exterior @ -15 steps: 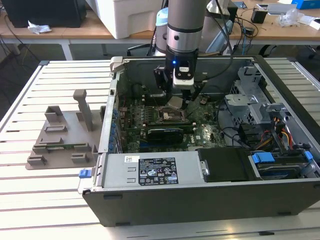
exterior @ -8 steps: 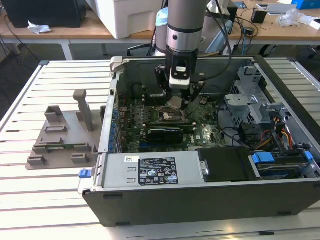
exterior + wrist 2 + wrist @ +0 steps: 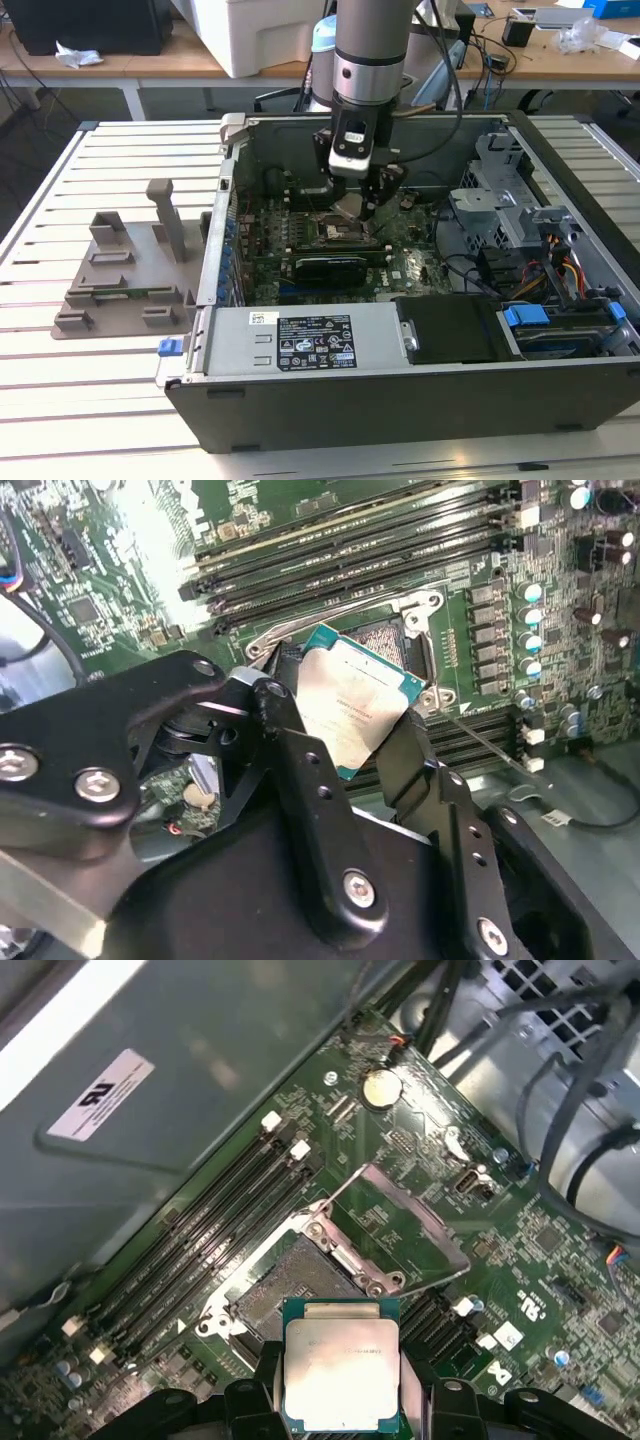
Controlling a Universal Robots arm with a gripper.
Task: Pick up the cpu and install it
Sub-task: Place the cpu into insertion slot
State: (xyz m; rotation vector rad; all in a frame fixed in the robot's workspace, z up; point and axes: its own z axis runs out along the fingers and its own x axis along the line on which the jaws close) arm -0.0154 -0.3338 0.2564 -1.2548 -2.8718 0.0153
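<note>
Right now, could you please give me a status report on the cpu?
Status: fingers shut on cpu. It hangs tilted over the open socket, not seated. Nothing seen in the way.

The silver-grey tubular arm (image 3: pixel 372 50) hangs straight down, wrist vertical. Its black two-fingered claw (image 3: pixel 364 207) pinches the flat silvery-grey square cpu (image 3: pixel 342 1370) by opposite edges.

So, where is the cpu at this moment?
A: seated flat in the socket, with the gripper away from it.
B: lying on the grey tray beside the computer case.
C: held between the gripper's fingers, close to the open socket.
C: in both wrist views the cpu is clamped in the gripper, tilted just over the open socket and not seated in it.
</note>
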